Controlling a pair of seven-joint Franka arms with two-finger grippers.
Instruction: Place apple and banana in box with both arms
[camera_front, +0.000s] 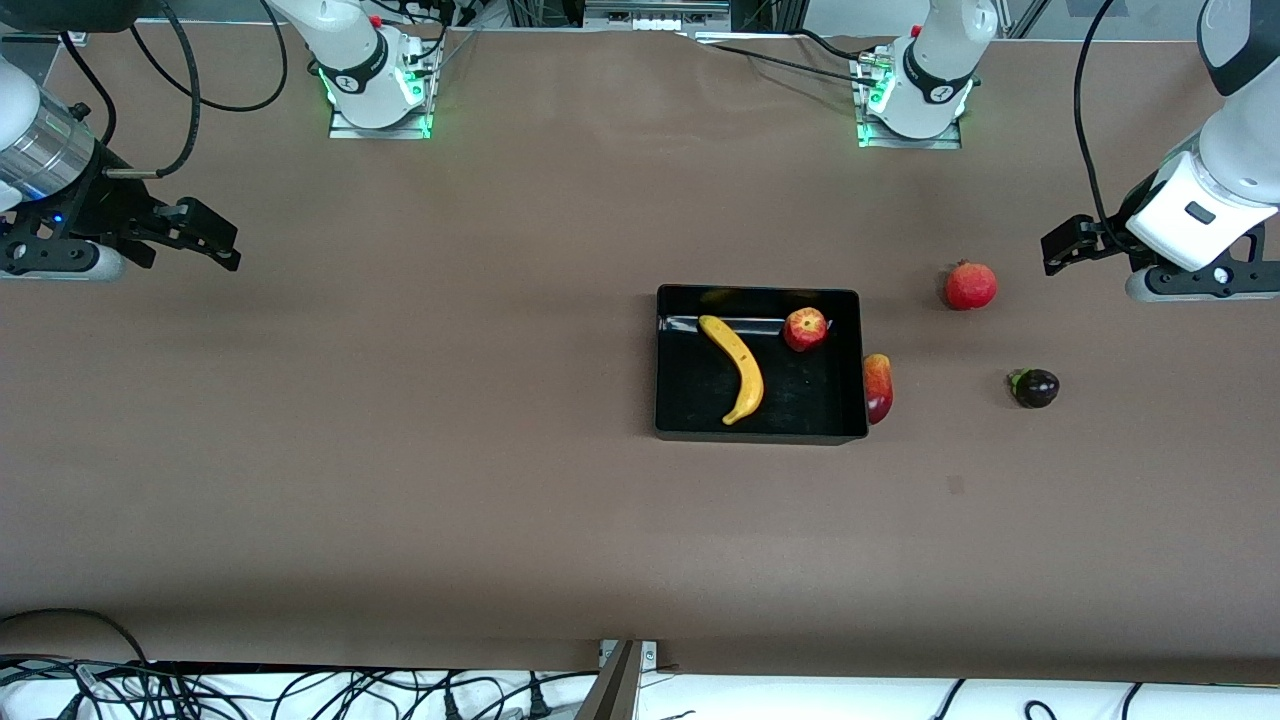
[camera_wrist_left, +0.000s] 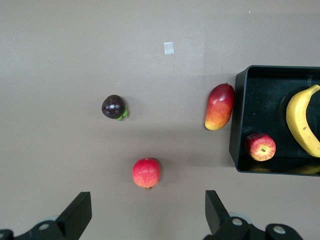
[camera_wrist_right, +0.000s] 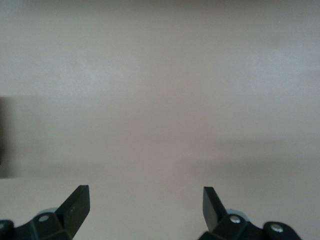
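Black-walled, the box (camera_front: 760, 432) already held the banana (camera_front: 736, 366) and the apple (camera_front: 806, 329), so the left gripper (camera_wrist_left: 145, 215) and right gripper (camera_wrist_right: 145, 210), jaws apart over bare table at their own ends, were best kept clear.

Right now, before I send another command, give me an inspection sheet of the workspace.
Surface: brown table, one small pale mark.
Job's things: banana and apple both lie in the box, apart from each other.
Clutter: mango against the box's outer wall at the left arm's end; pomegranate and dark purple fruit farther toward that end.
Grippers: left gripper open, empty, above bare table by the pomegranate; right gripper open, empty, over bare table at its own end.
Cables: black cables off the table's near edge.
Surroundings: arm bases lit green.
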